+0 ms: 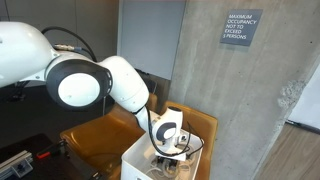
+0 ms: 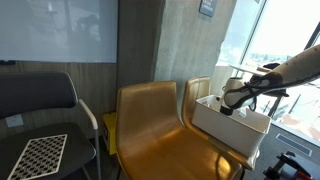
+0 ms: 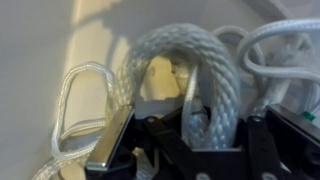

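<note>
Wrist view showed your gripper (image 3: 150, 125) clenched on a loop of rope (image 3: 215, 85) lying heaped in the box (image 1: 135, 160) by its wall; looking soft, light and limp, it was best pinched across one strand.

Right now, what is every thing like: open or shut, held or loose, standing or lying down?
gripper, shut on the rope, reaching down into the white box
rope, white, looped in coils, one loop pinched
white box, open on top, standing on the tan chair
tan chair, upright, carrying the box
checkered board, lying flat on the dark chair
</note>
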Controlling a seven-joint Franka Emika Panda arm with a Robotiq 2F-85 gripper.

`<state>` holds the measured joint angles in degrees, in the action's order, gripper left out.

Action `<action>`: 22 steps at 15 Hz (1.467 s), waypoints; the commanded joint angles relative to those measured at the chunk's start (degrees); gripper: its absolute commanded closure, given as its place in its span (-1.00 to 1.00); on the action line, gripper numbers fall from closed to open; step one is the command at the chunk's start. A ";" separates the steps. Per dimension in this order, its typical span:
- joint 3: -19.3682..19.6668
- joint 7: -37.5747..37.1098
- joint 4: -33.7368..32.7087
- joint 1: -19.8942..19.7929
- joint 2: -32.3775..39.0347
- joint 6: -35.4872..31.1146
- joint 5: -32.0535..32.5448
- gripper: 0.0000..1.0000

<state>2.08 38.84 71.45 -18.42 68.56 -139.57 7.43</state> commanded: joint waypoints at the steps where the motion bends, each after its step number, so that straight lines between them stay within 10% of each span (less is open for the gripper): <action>1: -0.28 -1.32 2.82 0.50 -2.39 0.72 0.20 0.98; 14: -2.56 -6.63 26.73 4.71 -29.55 -0.56 0.02 1.00; 22: -4.01 -8.62 23.63 10.10 -42.66 5.41 -0.05 1.00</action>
<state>-1.02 31.68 96.81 -10.45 30.46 -137.80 7.37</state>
